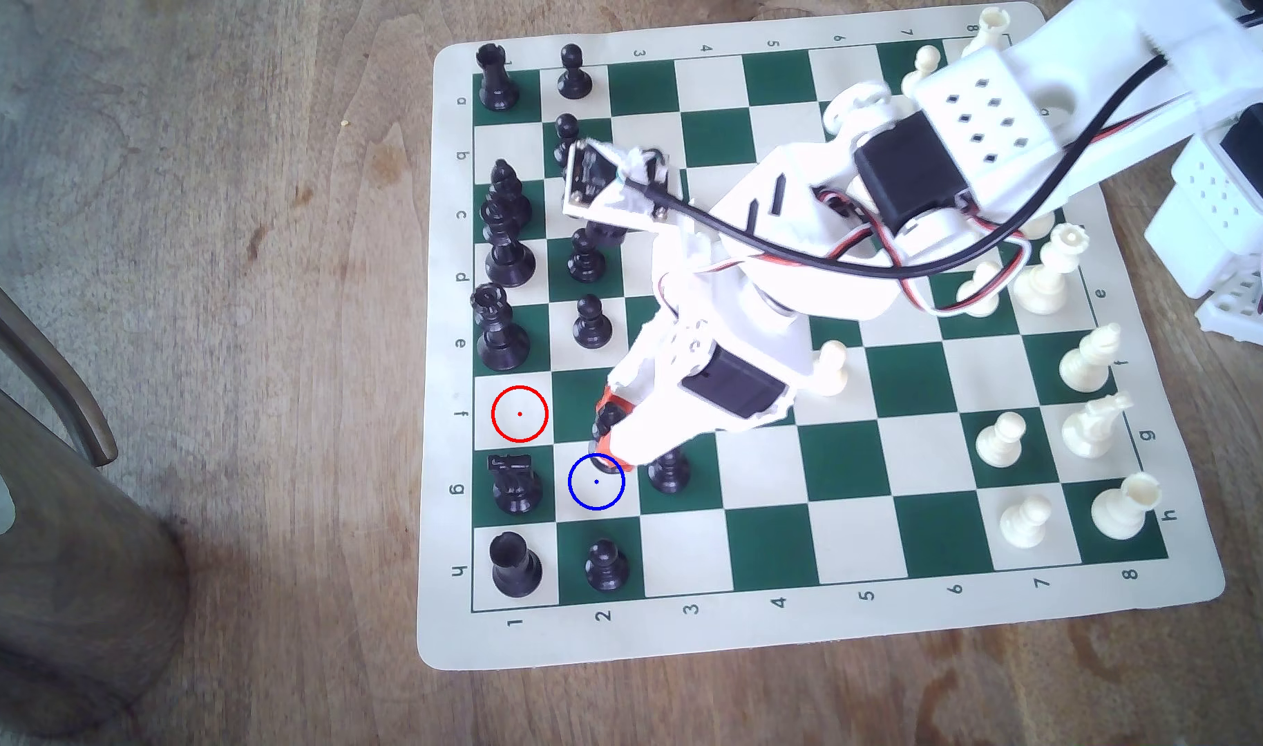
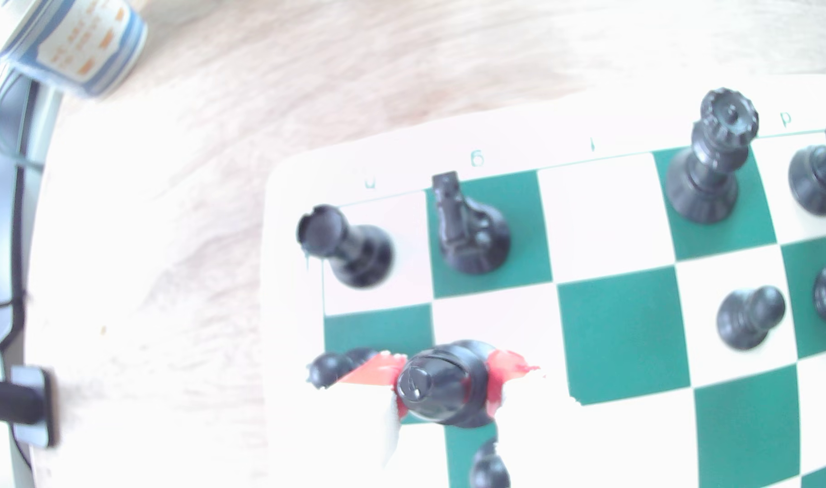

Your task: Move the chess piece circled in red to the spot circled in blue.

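We see the gripper (image 2: 441, 385) clamped on the black bishop (image 2: 437, 382), orange pads on both sides, low centre in the wrist view, at the blue-ringed square's (image 1: 596, 491) upper edge.

Sunlit wooden table (image 1: 255, 359), dark metal cylinder

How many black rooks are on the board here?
2. One black rook stands on the board corner by letter a, the other on the corner by h. The arm may hide more.
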Controlling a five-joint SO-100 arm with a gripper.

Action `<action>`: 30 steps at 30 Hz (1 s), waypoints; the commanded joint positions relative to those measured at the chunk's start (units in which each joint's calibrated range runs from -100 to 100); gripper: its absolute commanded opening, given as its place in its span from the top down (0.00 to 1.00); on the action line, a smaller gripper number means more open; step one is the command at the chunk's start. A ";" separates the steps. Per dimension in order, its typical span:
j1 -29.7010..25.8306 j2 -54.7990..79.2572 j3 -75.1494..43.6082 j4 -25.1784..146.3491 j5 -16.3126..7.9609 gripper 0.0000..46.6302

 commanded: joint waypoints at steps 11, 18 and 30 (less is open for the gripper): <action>0.96 6.65 -9.26 -4.10 0.24 0.97; 0.80 8.43 -9.53 -4.35 0.29 0.97; 1.12 8.94 -9.80 -2.87 0.34 0.60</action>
